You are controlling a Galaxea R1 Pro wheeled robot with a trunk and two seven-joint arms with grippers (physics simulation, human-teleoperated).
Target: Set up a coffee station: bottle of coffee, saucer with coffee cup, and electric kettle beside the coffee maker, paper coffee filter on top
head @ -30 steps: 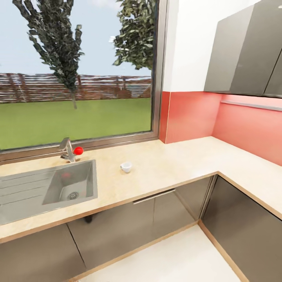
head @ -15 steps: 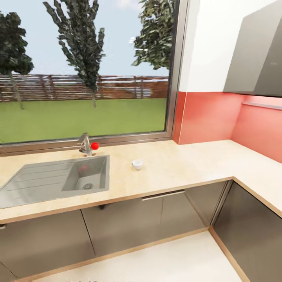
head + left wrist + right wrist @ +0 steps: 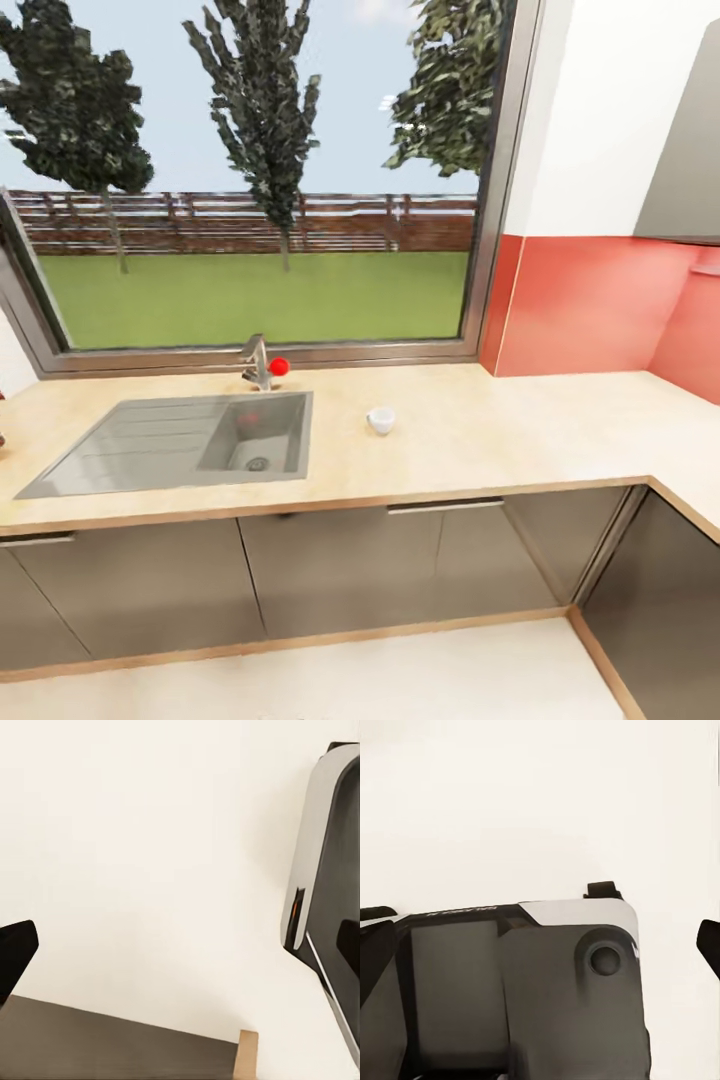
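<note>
The coffee cup (image 3: 380,420), small and white, sits alone on the light wood-grain kitchen countertop (image 3: 520,430), a short way right of the sink. My left gripper (image 3: 180,960) hangs over pale floor, its dark fingertips (image 3: 15,956) wide apart with nothing between them. In the right wrist view my right gripper (image 3: 540,960) is likewise open, above the robot's grey base (image 3: 547,990). The edge of the electric kettle just shows at the left edge of the head view; the other things of the task are out of view.
A steel sink (image 3: 190,445) with a drainboard is set in the counter, and a faucet with a red knob (image 3: 265,367) stands behind it under a big window. The red backsplash (image 3: 580,305) and the counter turn a corner at the right. Grey cabinet fronts (image 3: 400,570) line the floor.
The head view has panned left, so the sink, cup and corner have slid right in the picture. The cup itself has not moved on the counter.
</note>
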